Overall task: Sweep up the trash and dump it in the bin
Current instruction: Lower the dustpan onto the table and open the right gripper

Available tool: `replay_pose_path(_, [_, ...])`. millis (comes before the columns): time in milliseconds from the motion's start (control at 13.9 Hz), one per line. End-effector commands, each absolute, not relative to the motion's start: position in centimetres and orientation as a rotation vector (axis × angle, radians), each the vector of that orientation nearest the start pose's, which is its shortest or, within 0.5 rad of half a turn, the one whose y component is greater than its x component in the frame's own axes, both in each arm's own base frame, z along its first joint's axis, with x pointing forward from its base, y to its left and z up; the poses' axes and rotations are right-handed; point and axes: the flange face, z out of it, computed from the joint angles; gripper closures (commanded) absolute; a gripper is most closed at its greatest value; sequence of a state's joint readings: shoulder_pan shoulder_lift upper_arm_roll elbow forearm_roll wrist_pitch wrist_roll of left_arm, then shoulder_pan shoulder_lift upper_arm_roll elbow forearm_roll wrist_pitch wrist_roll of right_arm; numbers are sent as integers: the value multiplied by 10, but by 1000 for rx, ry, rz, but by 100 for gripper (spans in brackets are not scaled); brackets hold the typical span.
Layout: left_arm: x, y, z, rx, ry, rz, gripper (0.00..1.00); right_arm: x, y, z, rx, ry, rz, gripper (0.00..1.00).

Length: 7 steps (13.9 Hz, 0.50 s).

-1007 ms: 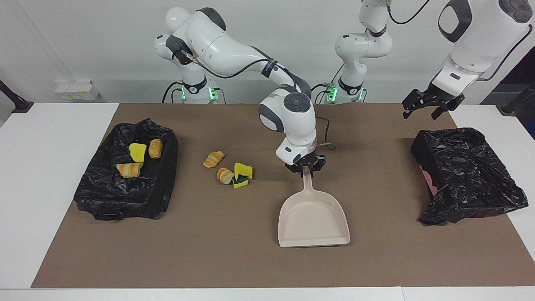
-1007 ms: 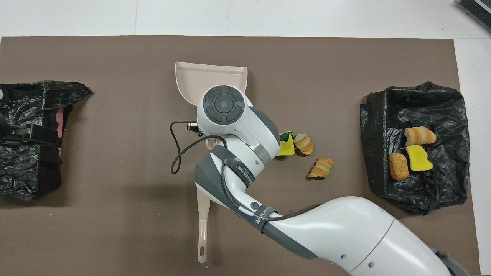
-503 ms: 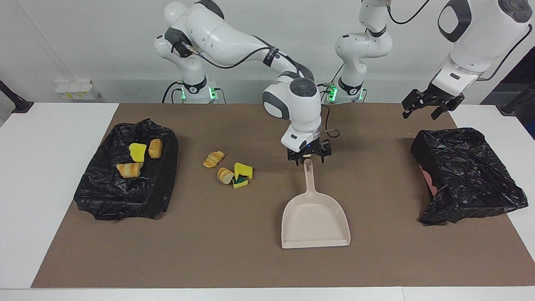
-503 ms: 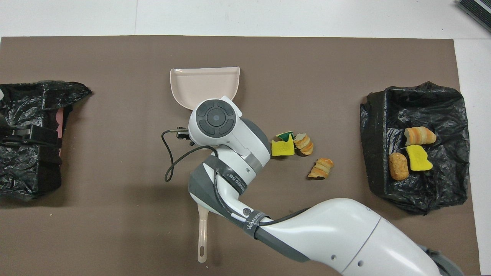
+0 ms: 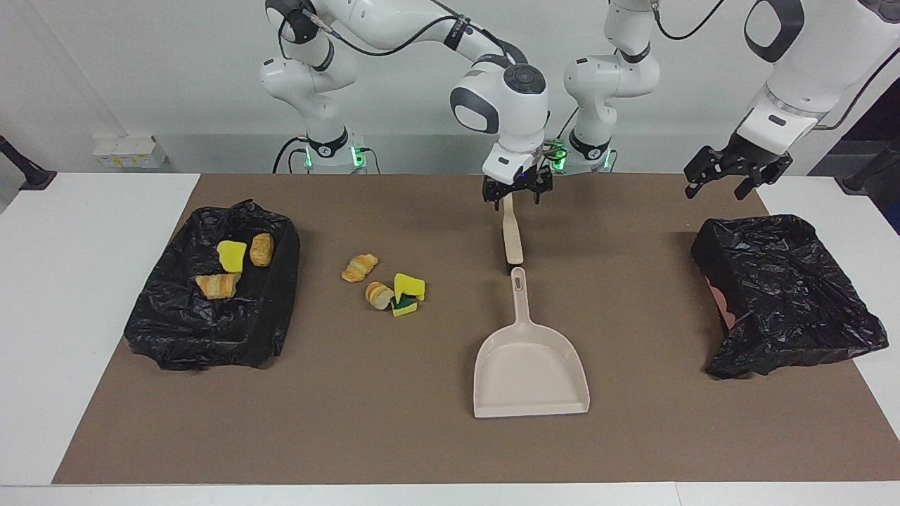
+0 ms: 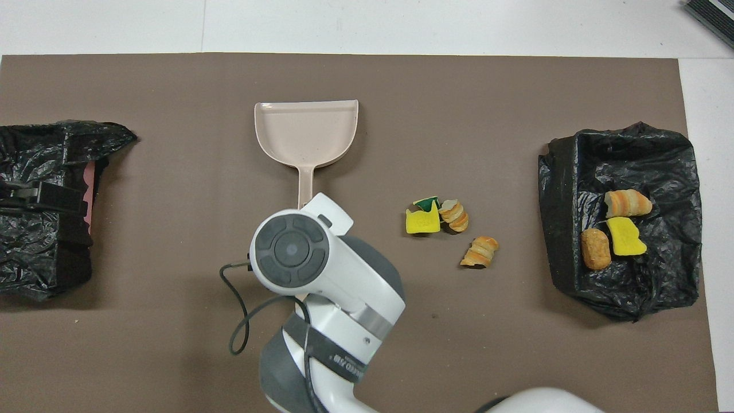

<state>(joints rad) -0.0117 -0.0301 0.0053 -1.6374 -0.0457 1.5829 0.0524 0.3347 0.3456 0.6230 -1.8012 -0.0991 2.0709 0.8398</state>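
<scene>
White arms (image 5: 394, 21), grey joints, black cables, seemingly black hands (image 5: 737, 169)

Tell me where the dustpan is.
The dustpan lies flat mid-table on the brown mat, handle toward the robots, beside the loose trash.

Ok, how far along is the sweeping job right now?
Done: three trash pieces lie in the bin at the right arm's end. In hand: the right gripper holds the brush, the dustpan lies empty, the left gripper waits open. Left: sweeping up the loose pieces on the mat and dumping them.
</scene>
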Motion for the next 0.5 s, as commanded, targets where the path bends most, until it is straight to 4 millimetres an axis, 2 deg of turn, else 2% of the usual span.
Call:
replay_pose_path(0, [552,-7,610,-3167,90,72,0,363,486,357,-3052,-191,169,0])
replay_pose_path(288, [550,-10,607,-3172,109,74,0,339,492,352,-3049,-182,188,0])
replay_pose_path(431, [548,-9,608,-3172,109,79,0,327,487,346,-3069,-196,195,1])
